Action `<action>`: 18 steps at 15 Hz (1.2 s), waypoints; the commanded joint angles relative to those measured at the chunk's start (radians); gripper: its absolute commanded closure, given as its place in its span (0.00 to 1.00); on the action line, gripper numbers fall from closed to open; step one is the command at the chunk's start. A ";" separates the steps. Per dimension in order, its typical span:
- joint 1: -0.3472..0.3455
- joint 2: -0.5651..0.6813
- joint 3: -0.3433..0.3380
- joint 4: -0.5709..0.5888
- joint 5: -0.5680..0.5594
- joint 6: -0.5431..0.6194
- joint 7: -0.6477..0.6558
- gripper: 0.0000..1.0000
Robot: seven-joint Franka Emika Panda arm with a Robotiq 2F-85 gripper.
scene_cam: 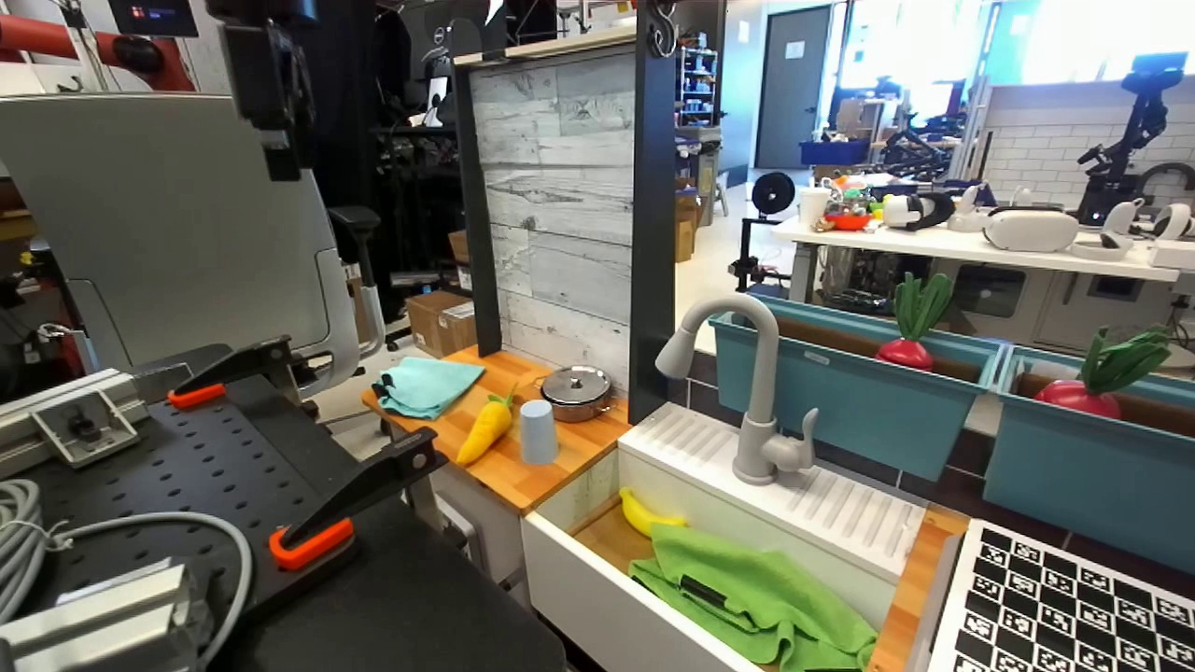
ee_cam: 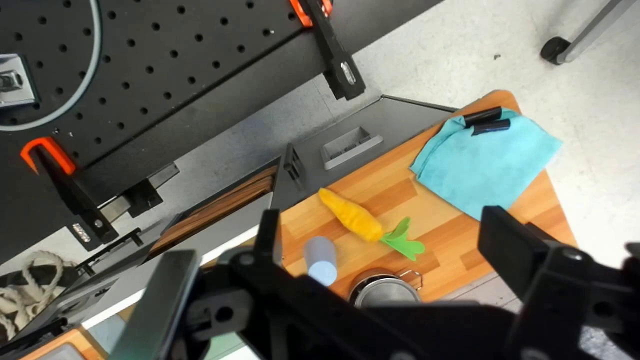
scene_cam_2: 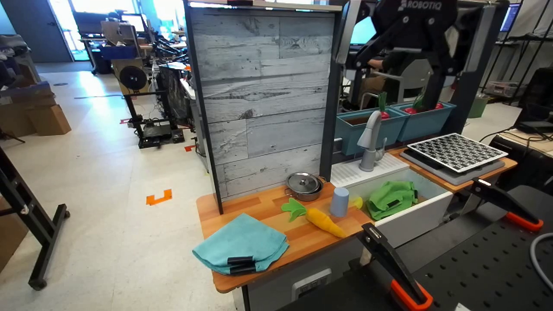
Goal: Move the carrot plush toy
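Observation:
The carrot plush toy, orange-yellow with a green leafy top, lies on its side on the wooden counter. It shows in both exterior views (scene_cam: pixel 485 431) (scene_cam_2: pixel 325 222) and in the wrist view (ee_cam: pixel 352 216). Its narrow tip points to the counter's edge on the black table's side, its leaves toward the pot. My gripper (ee_cam: pixel 382 225) is open and empty. In the wrist view the toy appears between its two fingers, well below them. In both exterior views the gripper (scene_cam: pixel 285 168) (scene_cam_2: pixel 395 93) hangs high above the counter, apart from the toy.
A light blue cup (scene_cam_2: pixel 339 201) and a lidded metal pot (scene_cam_2: pixel 303 185) stand beside the toy. A teal cloth (scene_cam_2: pixel 242 242) lies on the counter (scene_cam_2: pixel 268 196). A wood-look panel (scene_cam_2: pixel 263 90) rises behind. The sink (scene_cam: pixel 597 560) holds a green cloth (scene_cam: pixel 766 588) and banana (scene_cam: pixel 646 511); a faucet (scene_cam: pixel 761 373) stands there.

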 commanded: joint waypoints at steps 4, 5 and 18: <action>0.036 0.335 -0.088 0.180 -0.147 0.150 0.159 0.00; 0.051 0.377 -0.107 0.198 -0.179 0.174 0.193 0.00; 0.234 0.934 -0.285 0.589 -0.180 0.210 0.272 0.00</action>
